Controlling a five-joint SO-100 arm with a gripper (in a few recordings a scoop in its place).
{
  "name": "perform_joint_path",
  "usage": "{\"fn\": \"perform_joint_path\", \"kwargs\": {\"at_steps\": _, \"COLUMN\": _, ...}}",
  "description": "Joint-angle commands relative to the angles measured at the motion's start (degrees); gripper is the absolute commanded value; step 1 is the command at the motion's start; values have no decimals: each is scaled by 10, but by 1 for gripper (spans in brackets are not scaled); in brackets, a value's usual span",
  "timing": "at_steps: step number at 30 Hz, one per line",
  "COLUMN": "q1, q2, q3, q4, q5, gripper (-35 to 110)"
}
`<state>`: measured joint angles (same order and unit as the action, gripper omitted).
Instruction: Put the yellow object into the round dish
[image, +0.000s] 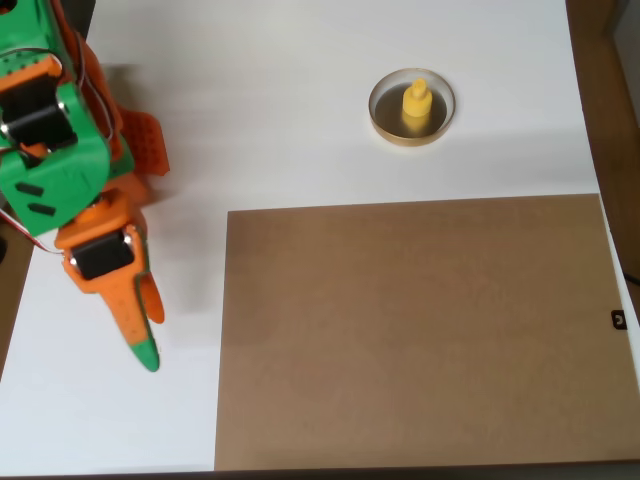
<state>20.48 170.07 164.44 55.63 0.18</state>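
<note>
a: where's the yellow object (416, 103) now?

b: standing upright inside the round dish (382, 117), knob up, about in the middle of the dark floor. so the task looks finished to me.

a: and the tool (143, 345)?

b: far left of the dish and lower in the overhead view, well apart from it, over the white surface (300, 110). its orange fingers are partly open, one with a green tip i can see, and nothing is between them. i'd judge the arm is parked there to be clear of the dish, though that's a guess.

a: anything else near the dish?

b: a brown board (420, 330) lies flat on the surface below the dish, close to it but not touching. it may be just a work mat; it plays no part that i can see.

a: count it up.

b: one yellow object, one dish, one board, one arm with one tool.
</note>
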Motion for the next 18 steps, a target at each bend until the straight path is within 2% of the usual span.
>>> {"fn": "perform_joint_path", "kwargs": {"at_steps": 1, "q1": 13, "q2": 34, "q3": 4, "q4": 11, "q5": -5, "gripper": 34}}
{"fn": "perform_joint_path", "kwargs": {"at_steps": 11, "q1": 28, "q2": 169, "q3": 36, "q4": 78, "q5": -23, "gripper": 35}}
{"fn": "perform_joint_path", "kwargs": {"at_steps": 18, "q1": 26, "q2": 171, "q3": 36, "q4": 83, "q5": -27, "gripper": 33}}
